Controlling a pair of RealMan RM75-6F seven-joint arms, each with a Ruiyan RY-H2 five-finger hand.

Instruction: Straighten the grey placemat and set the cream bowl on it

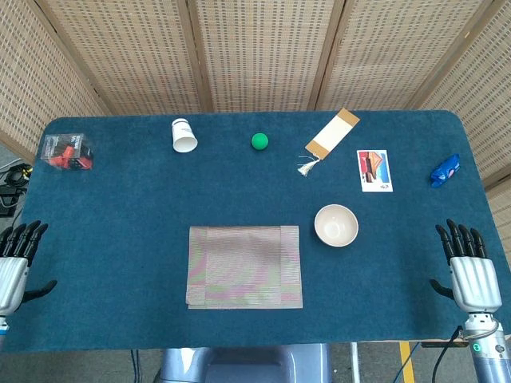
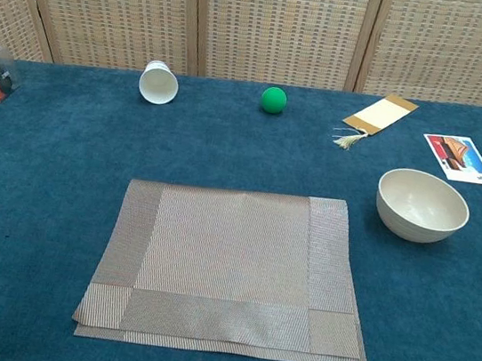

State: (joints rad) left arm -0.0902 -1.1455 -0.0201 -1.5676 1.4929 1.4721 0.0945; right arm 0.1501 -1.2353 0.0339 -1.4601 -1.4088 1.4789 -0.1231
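Placemat (image 2: 230, 269) sits mid-surface, its edges apparently folded over itself, so I judge the straightening not yet done. Cream bowl (image 2: 422, 205) stands upright just beside its far right corner, off the mat, so that step is left too. My left hand (image 1: 17, 259) and right hand (image 1: 469, 267) hover above the surface (image 1: 128, 191) edges, fingers spread, holding nothing.

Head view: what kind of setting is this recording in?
Probably a staged indoor test area, not a home: a table covered in blue carpet-like cloth, woven wicker screen panels behind it, and unrelated props such as a green ball and tipped paper cup.
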